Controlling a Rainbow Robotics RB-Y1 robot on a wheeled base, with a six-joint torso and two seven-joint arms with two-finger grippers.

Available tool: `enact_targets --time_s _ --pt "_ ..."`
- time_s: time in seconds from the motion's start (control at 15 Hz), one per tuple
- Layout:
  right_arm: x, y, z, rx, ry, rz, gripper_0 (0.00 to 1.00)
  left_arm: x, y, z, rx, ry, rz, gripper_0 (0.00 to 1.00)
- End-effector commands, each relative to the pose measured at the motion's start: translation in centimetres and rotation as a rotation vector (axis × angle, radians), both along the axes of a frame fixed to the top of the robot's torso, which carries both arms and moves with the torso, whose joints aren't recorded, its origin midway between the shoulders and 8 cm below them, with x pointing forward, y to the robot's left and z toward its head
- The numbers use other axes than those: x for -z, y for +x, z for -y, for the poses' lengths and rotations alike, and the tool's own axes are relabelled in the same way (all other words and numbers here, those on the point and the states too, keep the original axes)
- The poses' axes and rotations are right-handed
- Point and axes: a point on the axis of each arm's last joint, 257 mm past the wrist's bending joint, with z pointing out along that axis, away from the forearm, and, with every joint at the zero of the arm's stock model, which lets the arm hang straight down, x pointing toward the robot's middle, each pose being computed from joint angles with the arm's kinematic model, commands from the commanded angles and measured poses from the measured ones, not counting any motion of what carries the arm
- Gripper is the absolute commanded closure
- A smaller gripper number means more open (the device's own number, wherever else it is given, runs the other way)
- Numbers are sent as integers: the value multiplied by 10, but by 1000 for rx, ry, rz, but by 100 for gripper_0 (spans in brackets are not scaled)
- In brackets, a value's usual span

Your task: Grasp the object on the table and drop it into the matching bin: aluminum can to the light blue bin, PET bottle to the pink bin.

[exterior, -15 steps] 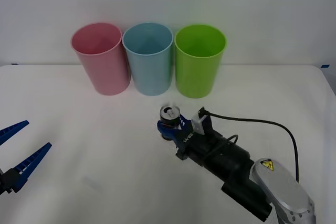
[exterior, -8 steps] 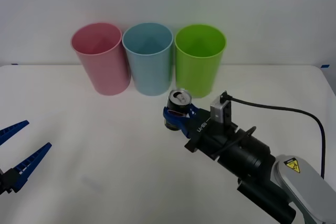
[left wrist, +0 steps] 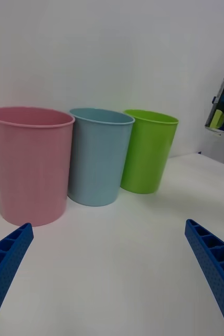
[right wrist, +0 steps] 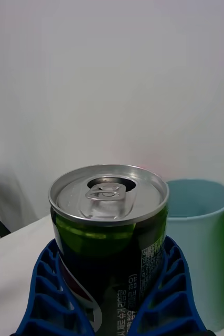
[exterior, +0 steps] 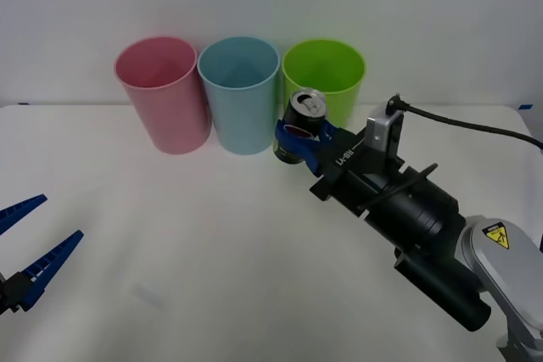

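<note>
Right gripper (exterior: 299, 137) clamps aluminum can (exterior: 301, 123) upright, lifted off table (exterior: 170, 235) at rim height beside light blue bin (exterior: 241, 95), likely for dropping in. Left gripper (exterior: 30, 247) idles, splayed open.

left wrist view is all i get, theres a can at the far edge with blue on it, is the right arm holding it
Observer: Yes, the right gripper has its jaws shut on the aluminum can, which is upright with the tab on top.
Operator: is it over the light blue bin
Observer: No. From the front it hangs off the table, before the lime green bin, at its edge nearest the light blue bin, near rim height.
</note>
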Motion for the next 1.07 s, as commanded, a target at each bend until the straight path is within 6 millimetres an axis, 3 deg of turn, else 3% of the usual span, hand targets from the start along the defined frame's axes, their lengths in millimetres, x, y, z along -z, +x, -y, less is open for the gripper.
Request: enact_targets --time_s 0.07,0.47,0.73,1.07 --pt "-18 19 -6 -6 24 -4 100 0 0 0 0 0 0 0" --pt "-45 86 -30 34 24 25 100 0 0 0 0 0 0 0" --pt "-48 142 -47 107 17 0 100 0 0 0 0 0 0 0" --pt "-55 189 -72 196 26 -38 100 0 0 0 0 0 0 0"
